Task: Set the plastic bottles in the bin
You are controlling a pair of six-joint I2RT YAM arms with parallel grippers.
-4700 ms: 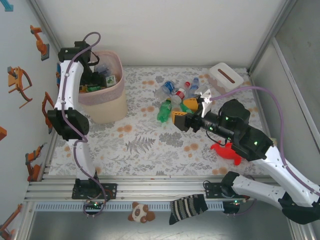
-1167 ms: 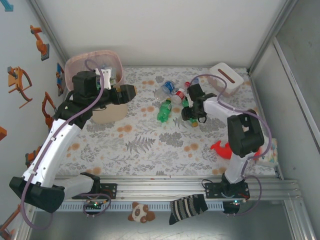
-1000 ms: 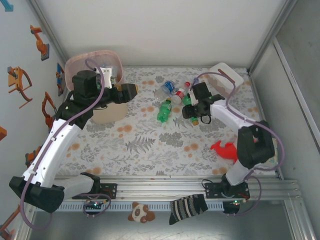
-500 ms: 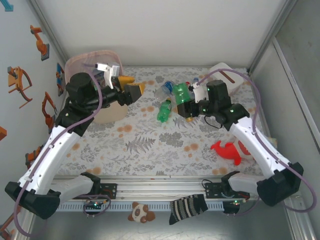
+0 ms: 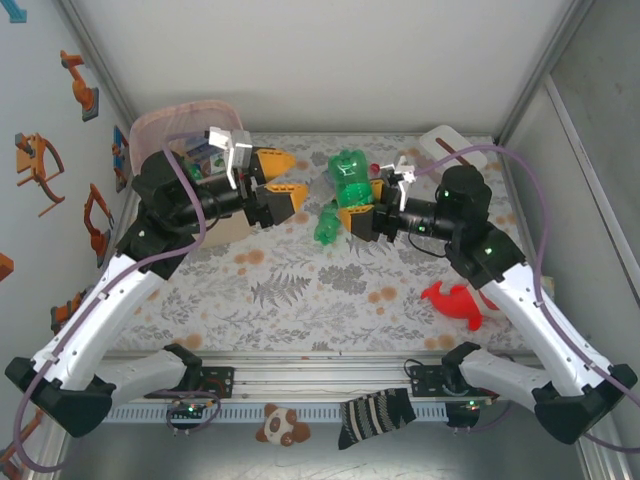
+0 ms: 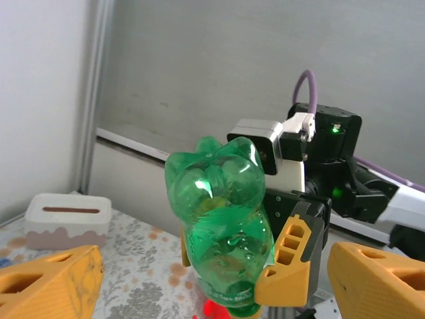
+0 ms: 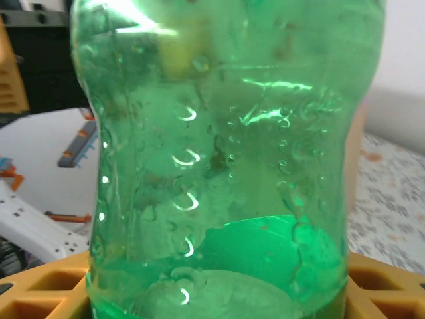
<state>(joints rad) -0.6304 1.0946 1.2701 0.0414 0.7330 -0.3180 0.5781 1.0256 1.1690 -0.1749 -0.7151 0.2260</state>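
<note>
Green bottle (image 5: 349, 172) aloft, base upward, second green bottle (image 5: 326, 226) lying beneath, pink-lined bin (image 5: 160, 115) far left, perhaps part-filled.

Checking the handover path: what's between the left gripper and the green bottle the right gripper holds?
Nothing: the top view shows a bare gap between the open left gripper and the green bottle, clamped in the right gripper.

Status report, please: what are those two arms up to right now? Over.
Right gripper jaws shut on green bottle, held above the table. Left gripper jaws open, facing it. Bin at far left, beyond the left gripper.
</note>
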